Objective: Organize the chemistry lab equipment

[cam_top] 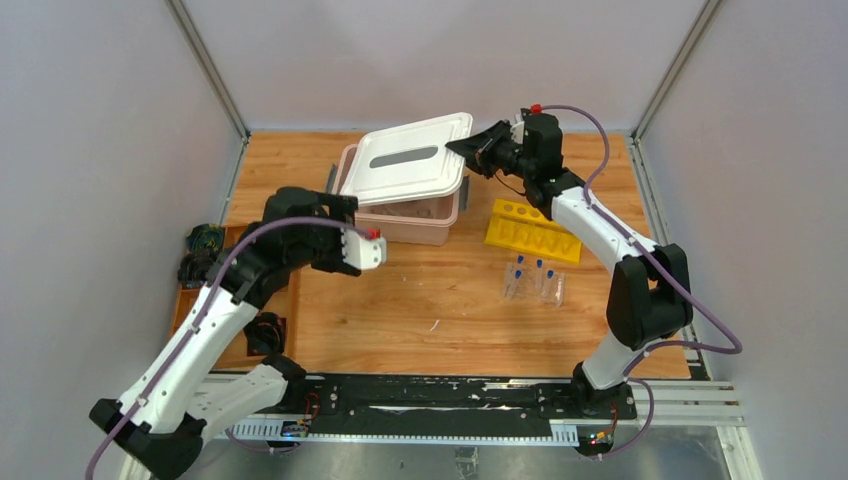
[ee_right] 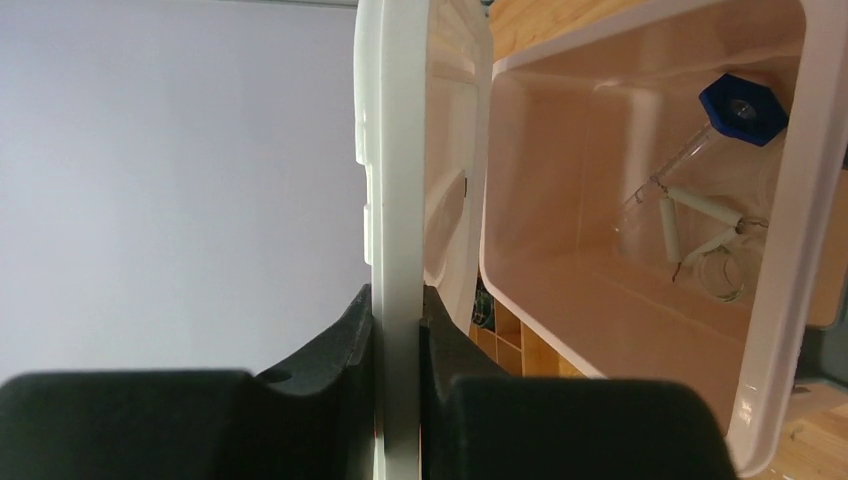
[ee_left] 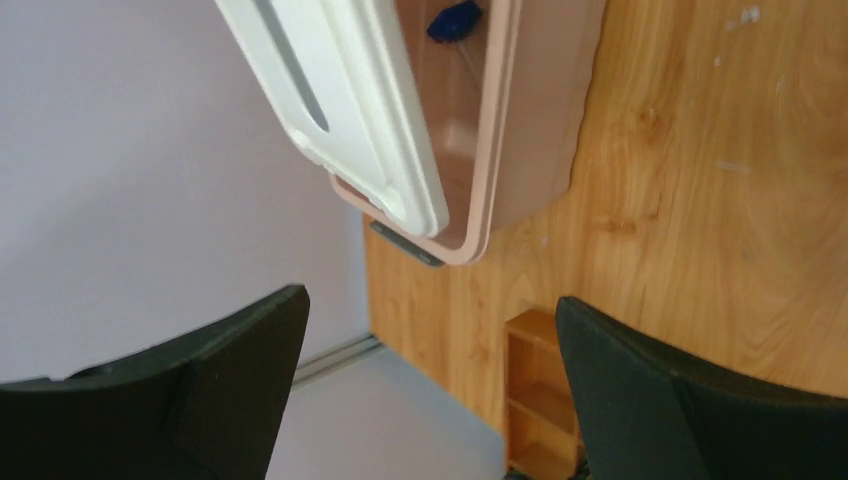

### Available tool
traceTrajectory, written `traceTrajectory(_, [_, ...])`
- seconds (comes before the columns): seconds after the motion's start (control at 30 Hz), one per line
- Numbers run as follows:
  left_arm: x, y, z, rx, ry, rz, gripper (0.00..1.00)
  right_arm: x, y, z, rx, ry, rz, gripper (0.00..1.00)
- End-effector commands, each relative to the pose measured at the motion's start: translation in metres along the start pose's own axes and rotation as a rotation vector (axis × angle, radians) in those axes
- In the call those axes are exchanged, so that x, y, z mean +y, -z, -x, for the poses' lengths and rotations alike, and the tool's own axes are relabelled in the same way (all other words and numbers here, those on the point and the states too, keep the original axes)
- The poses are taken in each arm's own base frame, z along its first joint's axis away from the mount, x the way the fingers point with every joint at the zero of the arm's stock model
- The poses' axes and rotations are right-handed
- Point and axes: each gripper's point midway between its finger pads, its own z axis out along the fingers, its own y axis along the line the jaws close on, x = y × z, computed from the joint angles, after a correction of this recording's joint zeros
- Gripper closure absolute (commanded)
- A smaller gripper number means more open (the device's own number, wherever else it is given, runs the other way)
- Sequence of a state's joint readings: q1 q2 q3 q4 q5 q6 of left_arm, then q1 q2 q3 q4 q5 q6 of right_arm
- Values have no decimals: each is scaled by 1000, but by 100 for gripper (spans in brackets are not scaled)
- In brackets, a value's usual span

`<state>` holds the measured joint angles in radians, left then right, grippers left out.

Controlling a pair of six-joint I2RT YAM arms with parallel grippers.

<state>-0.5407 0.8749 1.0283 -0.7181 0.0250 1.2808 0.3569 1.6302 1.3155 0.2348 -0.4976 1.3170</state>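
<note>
Over wooden table [cam_top: 400, 310], right fingers [ee_right: 320, 390] clamp white lid [cam_top: 410, 158] on pink bin [cam_top: 420, 225]; left fingers [ee_left: 200, 390] spread.

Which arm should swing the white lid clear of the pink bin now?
Right. The right gripper is clamped on the white lid's edge, holding that side raised above the pink bin. The left gripper is open, holds nothing, and is apart from the bin.

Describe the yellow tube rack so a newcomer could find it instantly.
Find the pink bin at the far side of the table. The yellow tube rack lies just right of it. It is opaque yellow with holes; the nearer clear things are loose blue-capped tubes.
</note>
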Motion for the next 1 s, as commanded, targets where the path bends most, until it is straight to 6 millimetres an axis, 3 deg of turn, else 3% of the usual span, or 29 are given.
traceTrajectory(0.0, [17,6,2,-18,451,-77,0,34,2,1,35,25,152,97])
traceTrajectory(0.13, [50,6,-11,-23,730,-56,0,27,-1,0,48,7,162,97])
traceTrajectory(0.3, [68,-3,-36,21,923,-25,0,20,-6,-3,69,-17,178,97])
traceTrajectory(0.6, [63,-35,-84,131,1105,-11,4,-7,-22,-11,117,-34,157,95])
traceTrajectory(0.97, [40,-81,-114,192,1124,1,11,-50,-29,-15,131,2,69,90])
